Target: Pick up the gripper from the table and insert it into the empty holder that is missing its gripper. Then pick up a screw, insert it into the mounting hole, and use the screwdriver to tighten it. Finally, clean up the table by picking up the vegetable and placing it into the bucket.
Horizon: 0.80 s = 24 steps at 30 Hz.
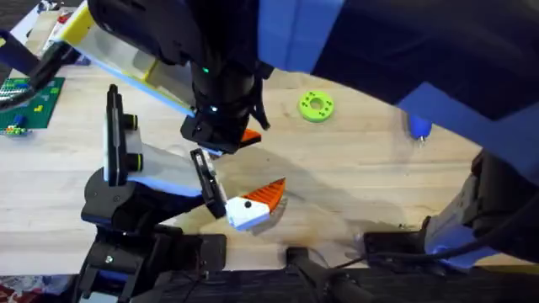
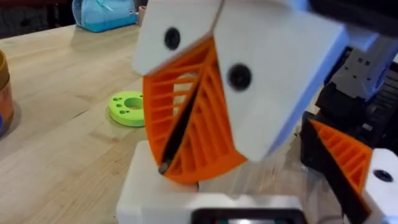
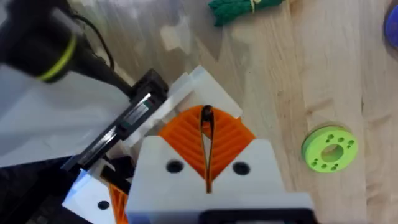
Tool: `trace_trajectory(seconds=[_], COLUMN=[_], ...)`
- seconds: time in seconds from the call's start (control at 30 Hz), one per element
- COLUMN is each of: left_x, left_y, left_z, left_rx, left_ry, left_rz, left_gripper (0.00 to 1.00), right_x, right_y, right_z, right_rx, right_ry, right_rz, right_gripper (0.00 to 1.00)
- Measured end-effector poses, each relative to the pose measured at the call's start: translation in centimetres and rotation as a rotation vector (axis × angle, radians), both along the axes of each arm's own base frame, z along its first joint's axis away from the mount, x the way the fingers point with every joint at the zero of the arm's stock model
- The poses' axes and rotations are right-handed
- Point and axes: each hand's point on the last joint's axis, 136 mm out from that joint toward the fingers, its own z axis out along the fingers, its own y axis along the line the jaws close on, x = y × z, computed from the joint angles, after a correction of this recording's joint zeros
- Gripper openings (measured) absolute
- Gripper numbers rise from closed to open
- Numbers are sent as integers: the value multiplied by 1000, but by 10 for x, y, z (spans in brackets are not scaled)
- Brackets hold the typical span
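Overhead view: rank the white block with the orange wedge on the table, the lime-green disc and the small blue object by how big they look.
1. The white block with the orange wedge, clearly largest.
2. The lime-green disc.
3. The small blue object, smallest.
The block lies nearer the camera, which may add to its lead.

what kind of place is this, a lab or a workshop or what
Likely a robotics lab or workshop bench. A wooden table carries a black stand with mounting plates, a green circuit board sits at the table's edge, and a lime-green disc with holes lies nearby.
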Motion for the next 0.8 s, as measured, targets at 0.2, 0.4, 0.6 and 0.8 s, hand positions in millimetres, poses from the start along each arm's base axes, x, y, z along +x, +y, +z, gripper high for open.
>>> trace_trajectory(seconds=[0.2,0.4,0.6,0.8], left_x=[0,0,0,5], left_y=[0,0,0,2], left_z=[0,0,0,1], left_rx=[-1,-2,-2,0], left_ry=[2,5,2,-5], left_rz=[0,3,2,31], left_gripper=[988,988,988,988], right_x=[1,19,19,19], right_y=[-1,-12,-11,-12], right_z=[0,3,3,6], right_rx=[-5,-23,-23,-20], right_ry=[-4,-41,-44,-44], right_rz=[-13,-51,-53,-58], right_gripper=[429,994,998,998])
